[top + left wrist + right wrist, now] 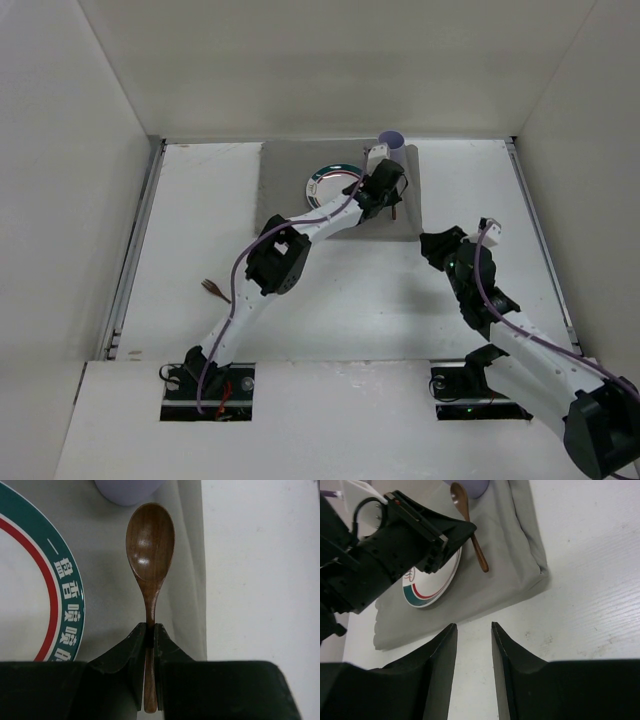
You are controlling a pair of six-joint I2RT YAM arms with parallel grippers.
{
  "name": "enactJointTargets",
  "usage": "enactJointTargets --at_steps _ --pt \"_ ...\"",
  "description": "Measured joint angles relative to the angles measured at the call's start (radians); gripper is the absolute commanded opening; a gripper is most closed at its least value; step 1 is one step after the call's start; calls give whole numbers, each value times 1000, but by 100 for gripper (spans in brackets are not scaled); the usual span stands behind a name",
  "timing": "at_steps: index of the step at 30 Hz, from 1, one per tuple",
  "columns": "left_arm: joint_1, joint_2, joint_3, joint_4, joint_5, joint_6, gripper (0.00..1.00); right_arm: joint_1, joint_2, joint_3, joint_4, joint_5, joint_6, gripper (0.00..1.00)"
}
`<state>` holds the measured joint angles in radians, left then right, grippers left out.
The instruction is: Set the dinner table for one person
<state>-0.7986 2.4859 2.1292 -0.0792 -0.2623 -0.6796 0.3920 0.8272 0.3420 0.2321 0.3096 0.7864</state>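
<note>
Table (380,300): your work surface; mat at its far middle.
Mat (285,170): laid.
Plate (318,180): on the mat, done.
Right gripper (472,630): fingers apart, empty.
Cup (392,140): at the mat's far right corner, done.
Spoon (150,545): just right of the plate, handle clenched in your left gripper (150,630); not yet released.
Brown utensil (212,288): well left of the mat, likely yours to place.

The spoon (150,555), pinched in the left gripper (150,636), fills the narrow strip of placemat (186,585) between the plate (67,595) and the placemat's right edge. The cup (127,490) stands just beyond the spoon's bowl and closes the far side. The left arm (280,260) lies slantwise across the table (470,180). To the right of the placemat the white surface is open; the right gripper (473,626), jaws apart, hangs there.
</note>
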Motion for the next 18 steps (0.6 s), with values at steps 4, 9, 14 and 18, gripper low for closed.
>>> enactJointTargets --at_steps 4,9,14,18 --pt "1 44 26 -11 3 -7 7 0 7 0 0 1 0 40" --pt "2 65 31 -18 5 -18 15 0 14 0 0 2 0 39" --pt "2 72 31 -23 4 -29 26 0 13 0 0 2 0 39" --pt "2 72 31 -22 3 -33 30 0 9 0 0 3 0 39"
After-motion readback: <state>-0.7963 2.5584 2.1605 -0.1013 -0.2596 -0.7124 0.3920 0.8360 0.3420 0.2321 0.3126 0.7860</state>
